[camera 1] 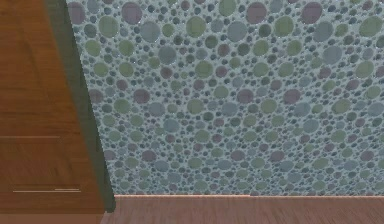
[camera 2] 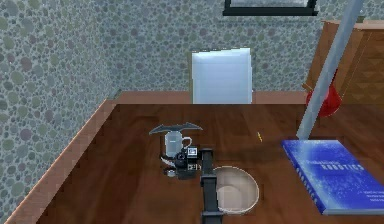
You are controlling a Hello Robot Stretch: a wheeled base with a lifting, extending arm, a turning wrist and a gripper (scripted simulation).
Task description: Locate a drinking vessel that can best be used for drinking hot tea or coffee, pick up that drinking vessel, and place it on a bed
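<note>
I take the bowl [camera 2: 236, 188] as my marker on the counter [camera 2: 110, 175]. The arm [camera 2: 207, 192] comes up along the bowl's left rim. The claw [camera 2: 172, 159] sits up and to the left of the bowl, just past the two white marker squares.

The mug [camera 2: 176, 140] is pale and upright, with its handle turned toward the bowl's side. It stands on the counter right at the claw's far end, a little farther out than the bowl. Because the mug rests on the wood right there, I cannot tell whether the claw has hold of anything. I cannot tell how wide the claw is set either.

Left of the bowl the counter is bare dark wood up to its long left edge. That edge slants along a spotted wallpapered wall [camera 2: 50, 60], with a paler wooden strip [camera 2: 80, 150] between edge and wall. Beyond the bowl, past the mug, more bare wood reaches the far edge, and a white chair back [camera 2: 222, 76] stands just behind it.

Right of the bowl, near it but apart, a blue book [camera 2: 335, 172] lies flat and runs off the arm side view's right. A grey pole [camera 2: 330, 70] rises slantwise from beside the book's far corner. Behind the pole is a red thing [camera 2: 326, 100], and a wooden dresser [camera 2: 360, 75] stands farther right.

In the forward view, a wall with the same spotted paper [camera 1: 230, 100] is ahead. A wooden cabinet [camera 1: 40, 110] stands at that view's left, and a thin band of wooden floor [camera 1: 250, 212] shows below.
</note>
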